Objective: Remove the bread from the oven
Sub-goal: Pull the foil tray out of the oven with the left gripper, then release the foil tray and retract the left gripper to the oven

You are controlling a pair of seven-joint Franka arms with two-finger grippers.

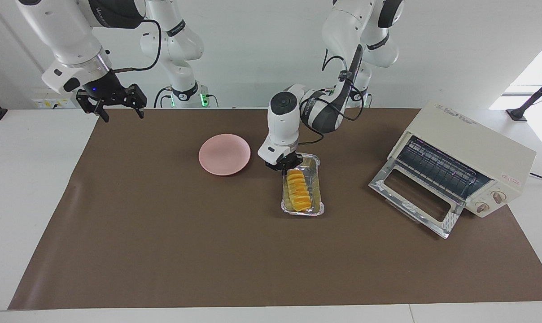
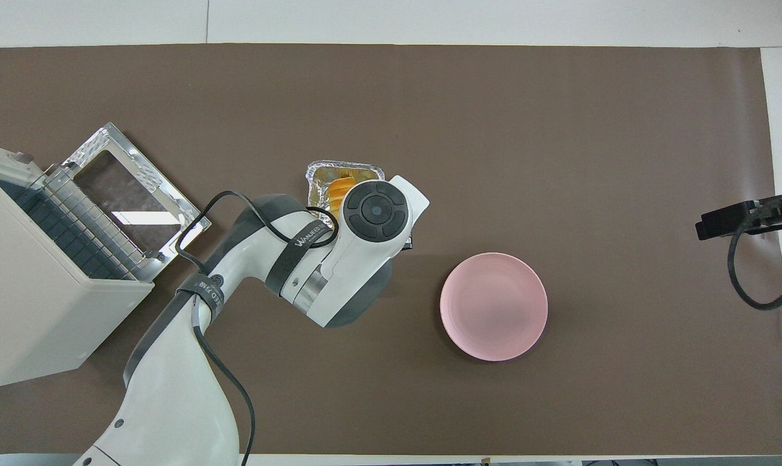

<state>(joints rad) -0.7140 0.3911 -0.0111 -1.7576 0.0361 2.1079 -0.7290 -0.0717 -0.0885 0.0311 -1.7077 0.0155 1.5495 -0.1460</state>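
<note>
bread (image 1: 297,190): small long loaf, golden-orange, ridged like it's pre-sliced into chunky segments. It's out of the oven, lying in the foil tray around the middle of the mat. Long axis runs toward/away from the robots, one end pointing at them and sitting right under the left pincer.
foil tray (image 1: 316,188): crinkly silver, rectangular with rounded corners and a rolled rim, shiny inside. Flat on the mat between the plate and the oven, lined up the same way as the loaf.
oven (image 1: 473,146): boxy cream-white toaster oven, smooth painted shell, two round knobs on the front. Sits at the left arm's end of the counter, turned at an angle. Glass door is dropped flat open with a shiny metal frame, dark wire rack visible inside, nothing on it that I can see.
plate (image 1: 225,154): round, pink, smooth and matte-looking, shallow rim. Beside the tray, toward the right arm's end.
mat (image 1: 163,233): plain brown sheet covering most of the white counter (image 1: 28,179).
left pincer (image 1: 285,165): down at the end of the tray nearest the robots, right at the loaf's end. Honestly can't tell whether the fingers are gripping anything; the wrist blocks it from above.
right pincer (image 1: 121,110): black, hanging up in the air over the mat at its own end, fingers spread wide, holding nothing. That arm is just waiting.
</note>
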